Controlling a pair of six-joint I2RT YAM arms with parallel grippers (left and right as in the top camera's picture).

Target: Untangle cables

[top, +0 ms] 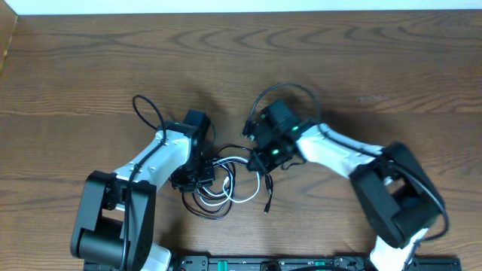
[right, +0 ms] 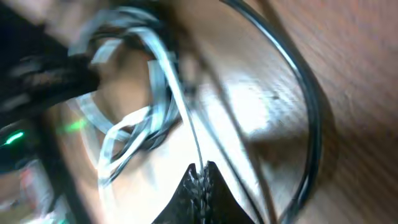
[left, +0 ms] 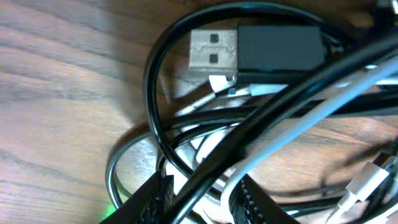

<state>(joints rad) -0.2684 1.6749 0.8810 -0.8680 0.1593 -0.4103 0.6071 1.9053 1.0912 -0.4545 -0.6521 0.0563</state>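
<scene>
Eyeing the cables [top: 226,184], tangled near-middle on the table [top: 75,60]: light, floppy, slick. Left gripper [left: 200,186] stood part-open astride a black strand; right gripper [right: 202,171] was pinched shut on a thin one. Grabbing beside the stiff USB plug [left: 214,50] looked safest.

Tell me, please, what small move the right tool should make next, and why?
Probably a short, slow pull of the right tool away from the tangle. It is shut, with a thin strand running up from its tips, though blur hides which cable that is. The left tool straddles the black cable and white cable, so it may anchor the tangle.
</scene>
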